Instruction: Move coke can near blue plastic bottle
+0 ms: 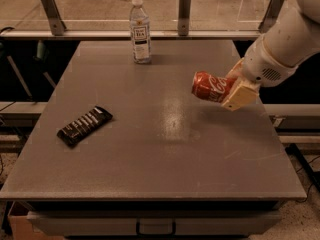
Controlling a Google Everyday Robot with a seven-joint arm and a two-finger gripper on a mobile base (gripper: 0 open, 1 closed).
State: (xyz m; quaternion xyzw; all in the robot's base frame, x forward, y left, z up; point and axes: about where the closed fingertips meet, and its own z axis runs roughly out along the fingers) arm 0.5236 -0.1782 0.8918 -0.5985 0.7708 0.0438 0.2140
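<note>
Bench (150, 154): grey flat top, rails along the far edge.

Arm (287, 44): white, comes in from the right over the bench's right side.

End effector (227, 86): at the arm's tip, above the right half of the bench, pinching the can across its body. One tan pad (241, 95) shows on the near side; the other finger sits behind the can.

Bottle (140, 31): upright near the far edge, left of centre, white cap, well apart from the end effector.

Wrapper (84, 125): flat and black on the left side, lying at an angle, out of the way.

Can (210, 86): red, held on its side off the bench, free end pointing left, script visible.

Handling, my read: the can is light, with thin walls that dent if squeezed hard, and a smooth skin that can slip or twist in a two-pad pinch. The grip is near one end. It's round, so set down sideways it would roll; better to tip it upright or lower it gently. The bottle is tall and looks easy to topple, so stop beside it, not against it.
</note>
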